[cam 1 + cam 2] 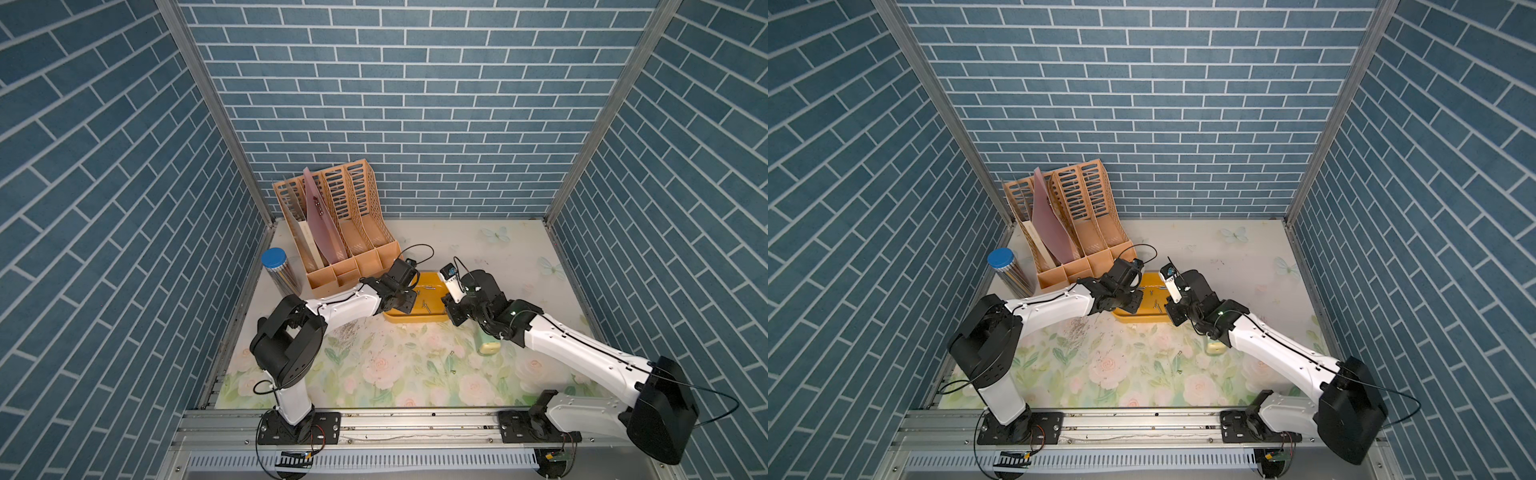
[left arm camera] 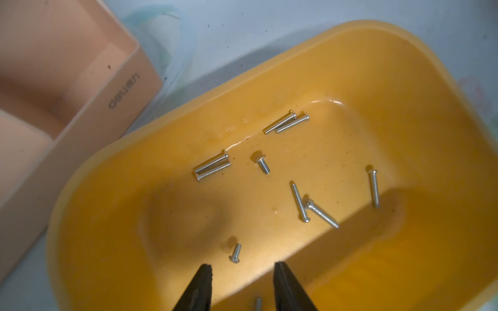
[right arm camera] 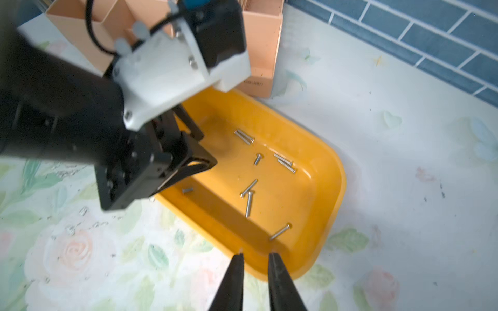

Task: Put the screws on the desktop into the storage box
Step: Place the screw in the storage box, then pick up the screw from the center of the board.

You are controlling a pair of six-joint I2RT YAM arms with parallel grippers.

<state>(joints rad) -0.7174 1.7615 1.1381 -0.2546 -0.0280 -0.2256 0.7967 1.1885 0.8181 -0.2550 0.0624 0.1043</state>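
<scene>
Around — blue brick walls [image 1: 415,104]; below, rose-printed desktop [image 1: 415,374]

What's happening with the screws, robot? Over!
Left gripper open over storage box. Right gripper slightly open, empty, at its rim. Most screws inside; two more on desktop. Pale green case nearby, apart.

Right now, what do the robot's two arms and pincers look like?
The left arm and right arm have white shells, bulky black joints and thin black cables; a green light glows on the right one. The left pincer and right pincer have slim, black, tapering fingers.
</scene>
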